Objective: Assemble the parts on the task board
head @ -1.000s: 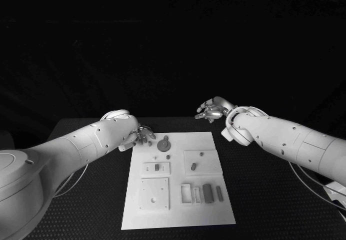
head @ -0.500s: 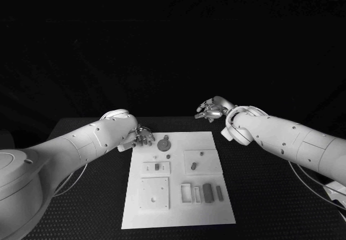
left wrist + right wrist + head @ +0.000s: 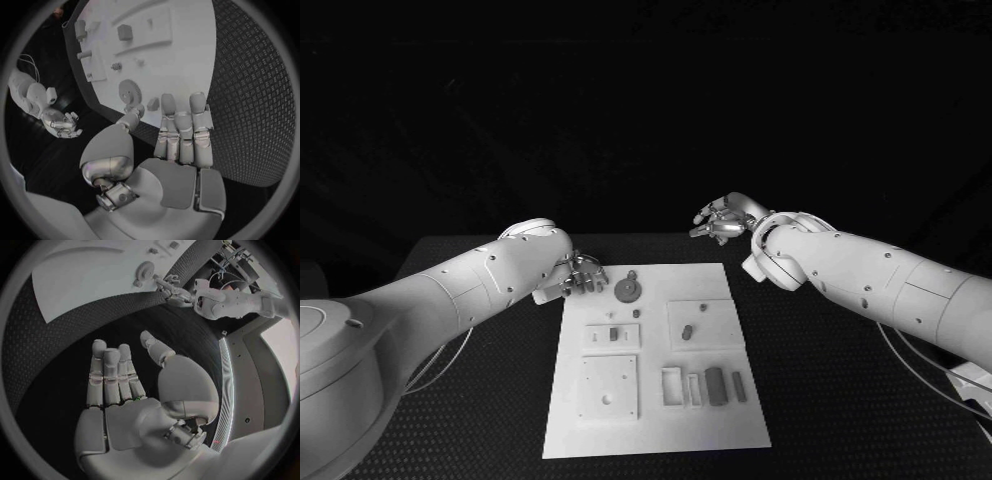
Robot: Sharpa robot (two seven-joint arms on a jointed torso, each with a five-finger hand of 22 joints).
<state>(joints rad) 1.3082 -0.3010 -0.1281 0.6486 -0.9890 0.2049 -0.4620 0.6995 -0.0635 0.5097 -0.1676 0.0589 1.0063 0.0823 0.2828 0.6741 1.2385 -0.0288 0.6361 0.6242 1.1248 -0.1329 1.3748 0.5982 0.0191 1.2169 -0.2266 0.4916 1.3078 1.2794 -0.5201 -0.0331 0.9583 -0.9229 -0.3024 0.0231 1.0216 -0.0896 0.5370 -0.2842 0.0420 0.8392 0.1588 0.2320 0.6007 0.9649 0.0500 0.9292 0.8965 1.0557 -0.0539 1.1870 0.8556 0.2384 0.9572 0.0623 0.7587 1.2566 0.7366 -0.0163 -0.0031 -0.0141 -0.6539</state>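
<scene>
My left hand [image 3: 581, 274], fingers straight and holding nothing, hovers at the task board's [image 3: 658, 420] far corner beside the gear [image 3: 630, 291]; misjudged, my fingertips could nudge it away.

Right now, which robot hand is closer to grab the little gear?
Probably the left hand. It hovers at the white board's far left corner, right beside the gear. The right hand is raised beyond the board, farther away.
</scene>
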